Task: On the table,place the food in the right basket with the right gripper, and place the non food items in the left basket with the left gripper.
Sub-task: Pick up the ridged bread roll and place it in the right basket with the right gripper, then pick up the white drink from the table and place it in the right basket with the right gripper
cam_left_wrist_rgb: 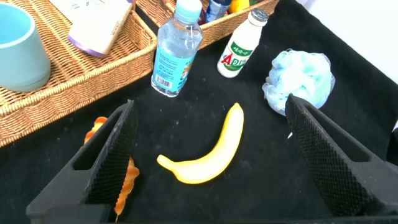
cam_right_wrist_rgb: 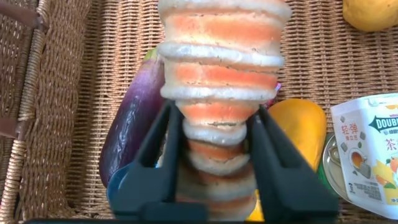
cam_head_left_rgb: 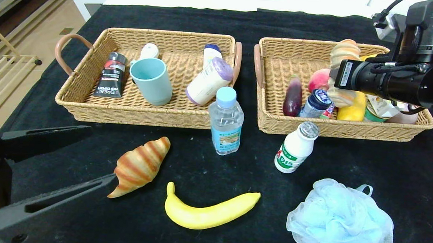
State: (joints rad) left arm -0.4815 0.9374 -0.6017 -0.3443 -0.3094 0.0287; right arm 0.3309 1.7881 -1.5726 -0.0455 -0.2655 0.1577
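Note:
My right gripper [cam_right_wrist_rgb: 211, 134] is shut on a ridged bread roll [cam_right_wrist_rgb: 221, 68] and holds it above the right basket [cam_head_left_rgb: 313, 129]; in the head view the roll [cam_head_left_rgb: 344, 50] stands up behind the wrist camera. My left gripper [cam_head_left_rgb: 101, 154] is open and empty, low over the table's front left, its jaws wide apart [cam_left_wrist_rgb: 210, 109]. A croissant [cam_head_left_rgb: 140, 165] lies just beside one left finger. A banana [cam_head_left_rgb: 207, 213] lies in front of that gripper. A water bottle [cam_head_left_rgb: 226, 120], a white milk bottle [cam_head_left_rgb: 295, 149] and a blue bath sponge [cam_head_left_rgb: 340, 223] are on the table.
The left basket [cam_head_left_rgb: 142, 113] holds a black tube [cam_head_left_rgb: 111, 75], a teal cup [cam_head_left_rgb: 152, 80] and a white lotion bottle [cam_head_left_rgb: 208, 81]. The right basket holds an eggplant [cam_head_left_rgb: 292, 96], a peach [cam_head_left_rgb: 318, 80], a mango [cam_head_left_rgb: 352, 107], a bottle and packets.

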